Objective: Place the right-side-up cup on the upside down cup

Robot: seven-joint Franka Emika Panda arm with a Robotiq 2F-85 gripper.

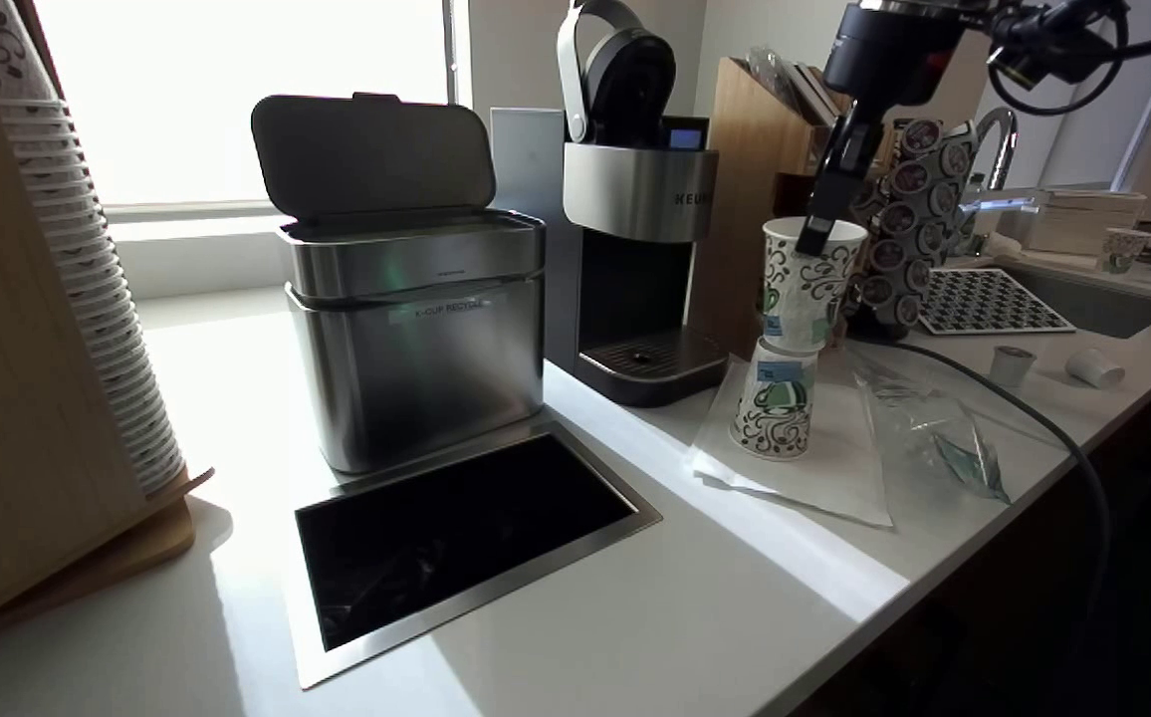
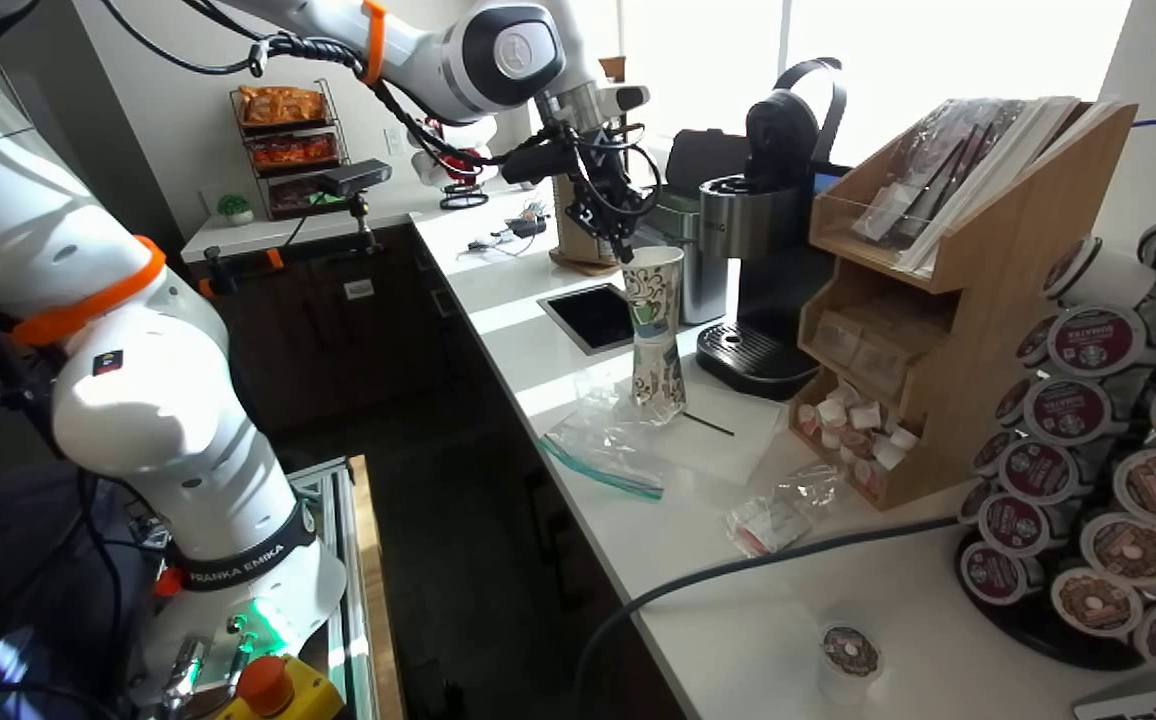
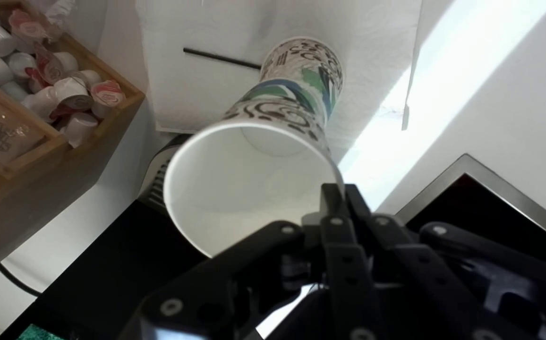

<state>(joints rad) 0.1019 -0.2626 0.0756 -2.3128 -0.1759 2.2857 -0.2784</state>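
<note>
The right-side-up cup point(image 1: 809, 289) is white with green and dark marks, its rim upward. It stands on or just at the narrow base of the upside down cup point(image 1: 775, 403); I see no gap between them. Both also show in an exterior view, the upper cup point(image 2: 654, 295) above the lower cup point(image 2: 658, 378). My gripper point(image 3: 344, 191) is shut on the upper cup's rim, one finger inside and one outside. In the wrist view I look into the upper cup point(image 3: 249, 184); it hides part of the lower cup point(image 3: 306, 59).
The lower cup stands on a white paper sheet point(image 1: 849, 478). A plastic bag point(image 2: 603, 455) and a black stick point(image 3: 221, 58) lie near it. A coffee machine point(image 1: 635, 189), a steel bin point(image 1: 426, 368), a dark counter opening point(image 1: 466, 528) and a wooden organizer point(image 2: 1028, 260) stand around.
</note>
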